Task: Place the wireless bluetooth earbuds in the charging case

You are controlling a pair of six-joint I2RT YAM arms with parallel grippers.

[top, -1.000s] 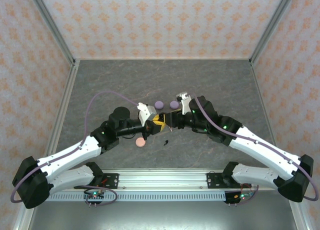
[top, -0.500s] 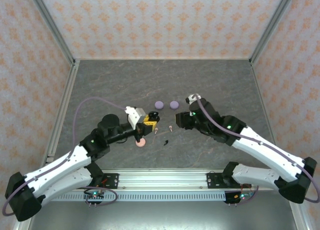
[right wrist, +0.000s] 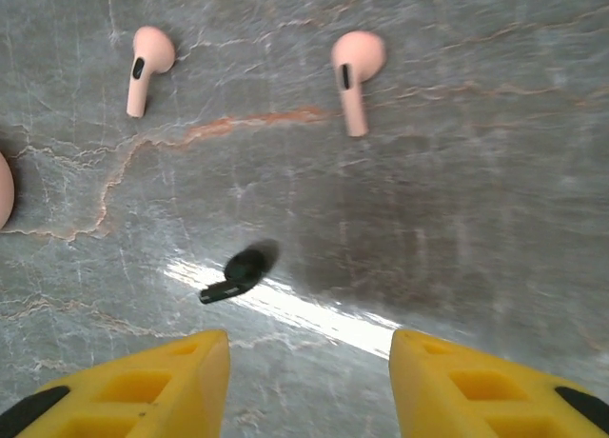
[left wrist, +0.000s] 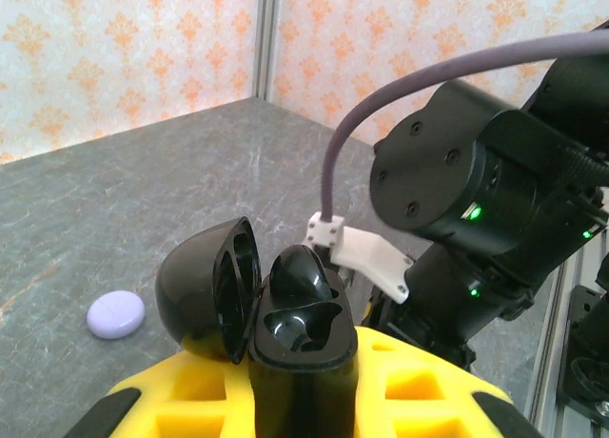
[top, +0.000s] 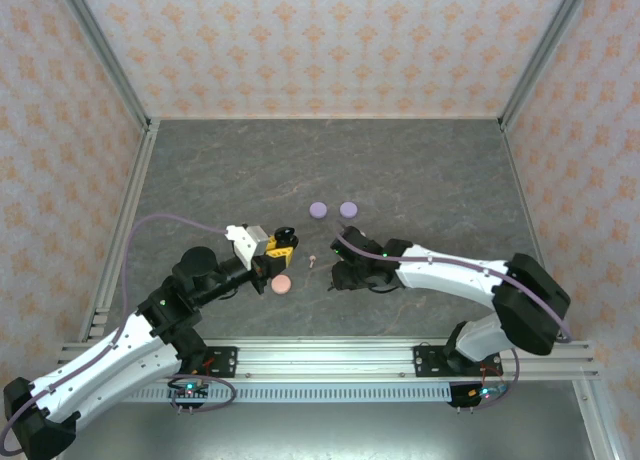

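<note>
On table [right wrist: 495, 219]: tiny black stemmed earbud [right wrist: 240, 270], two pale pink earbuds [right wrist: 354, 69]

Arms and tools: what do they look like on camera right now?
White links with black joints on the left arm and right arm, a lavender cable along each. The left tool and right tool have yellow fingers with cut-outs.

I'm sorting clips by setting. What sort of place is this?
Probably a robot test enclosure, not a home: patterned wall panels in metal framing, a grey stone-look table, left arm and right arm bolted to a rail.
</note>
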